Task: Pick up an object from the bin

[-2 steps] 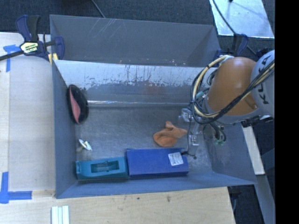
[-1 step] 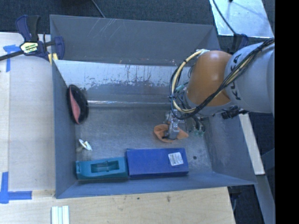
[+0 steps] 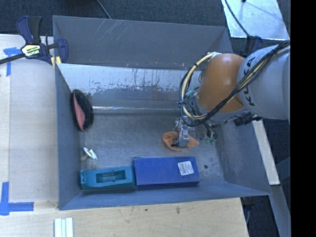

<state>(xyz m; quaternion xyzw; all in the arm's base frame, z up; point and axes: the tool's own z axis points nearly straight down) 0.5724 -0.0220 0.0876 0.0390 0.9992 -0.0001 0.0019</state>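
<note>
My gripper [image 3: 184,138] is low in the right part of the bin, its tip down on a small orange-brown lump [image 3: 172,141] lying on the floor there. The fingers sit at the lump's middle, and how far apart they stand is hidden. Just in front of the lump lies a blue rectangular box [image 3: 165,172] with a white label, flat along the near wall.
A teal tape dispenser [image 3: 107,177] lies left of the blue box. A small pale clip-like piece [image 3: 90,154] sits near the left wall. A black and pink brush-like thing [image 3: 81,109] leans at the back left. The arm with its orange cover and cables overhangs the right side.
</note>
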